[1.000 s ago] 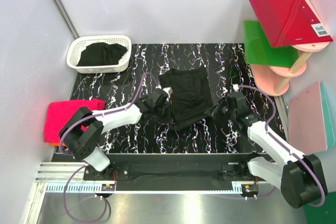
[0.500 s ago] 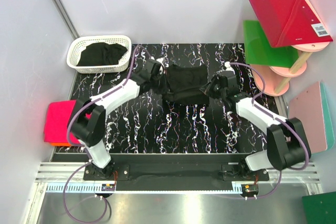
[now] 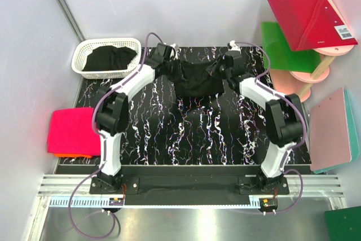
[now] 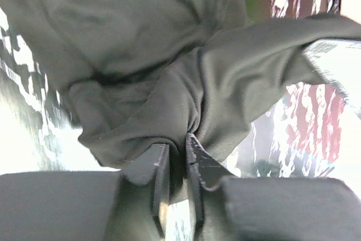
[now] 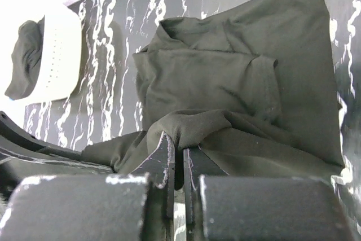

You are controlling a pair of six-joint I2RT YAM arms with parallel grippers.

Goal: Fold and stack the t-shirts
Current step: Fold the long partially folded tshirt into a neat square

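Across the black marbled worktop [image 3: 169, 139] both my arms are stretched to the far side, and that is the change. A second ago I had the black t-shirt [image 3: 197, 80] by its near edge, close to the middle of the worktop. Since then I have carried that edge away from me and over the rest of the cloth. The shirt now lies as a short, doubled bundle at the far middle, between my two wrists. A folded-in sleeve shows beyond the fold in the right wrist view.

My right fingers [image 5: 168, 159] are pressed together on a ridge of the cloth. My left fingers [image 4: 190, 150] stand a narrow slit apart with a pucker of the same shirt caught at their tips, and the cloth has not dropped free.

I take it this fold is laid and letting go is the step in hand. The bundle looks rumpled rather than flat, so it may want smoothing or another fold before it joins the folded pink t-shirt [image 3: 70, 131] at the near left. Another dark shirt [image 3: 110, 57] waits in the white basket [image 3: 79, 67].
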